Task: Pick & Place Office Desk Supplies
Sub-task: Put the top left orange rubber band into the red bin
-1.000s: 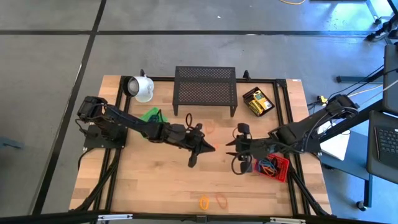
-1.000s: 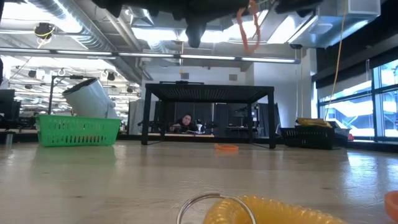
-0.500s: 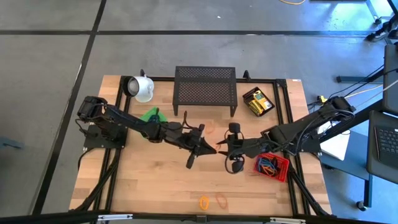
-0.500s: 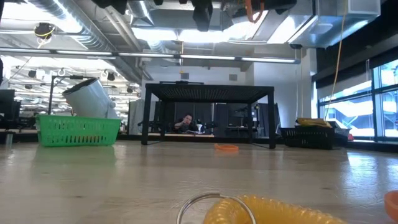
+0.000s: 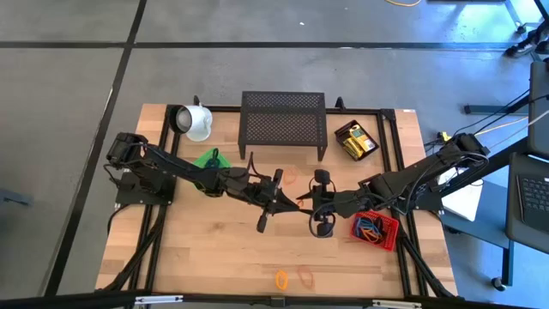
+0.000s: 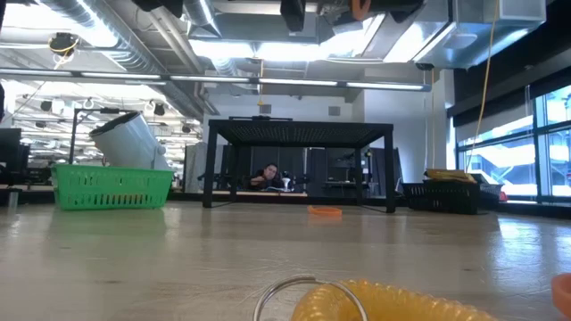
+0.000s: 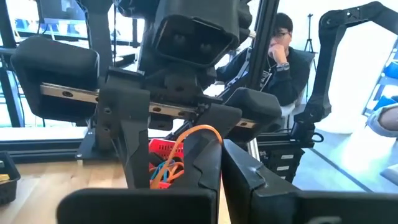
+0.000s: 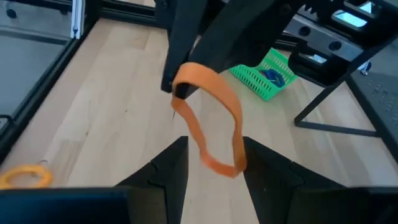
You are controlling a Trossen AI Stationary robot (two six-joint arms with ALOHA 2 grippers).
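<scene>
- Above the middle of the wooden table (image 5: 214, 257), the left gripper (image 5: 292, 203) pinches the top of an orange loop (image 8: 208, 127) between closed fingertips; the band hangs free below them, clear of the boards.
- Facing it nose to nose, the right gripper (image 5: 305, 204) has its two fingers (image 8: 165, 174) parted, one on either side of the dangling loop's lower end, with no visible contact yet — by the look of it a mid-air handover about to happen.
- Beyond the pair, a red basket (image 5: 376, 229) beside the right arm holds a tangle of blue and orange bands, a green basket (image 5: 211, 160) sits under the left arm, and a black tray (image 5: 356, 140) near the mesh shelf (image 5: 283, 124) carries yellow boxes.
- Two more orange loops (image 5: 293, 278) lie at the table's near edge, and another (image 6: 325, 211) rests in front of the shelf; a white mug (image 5: 196, 122) lies tipped at the far left.
- Risk: the band is thin and limp, so the right fingers could close on air or catch only one strand; a release timed too soon by the left would drop it to the table, and with the two grippers this close a small misjudgement could knock them together.
</scene>
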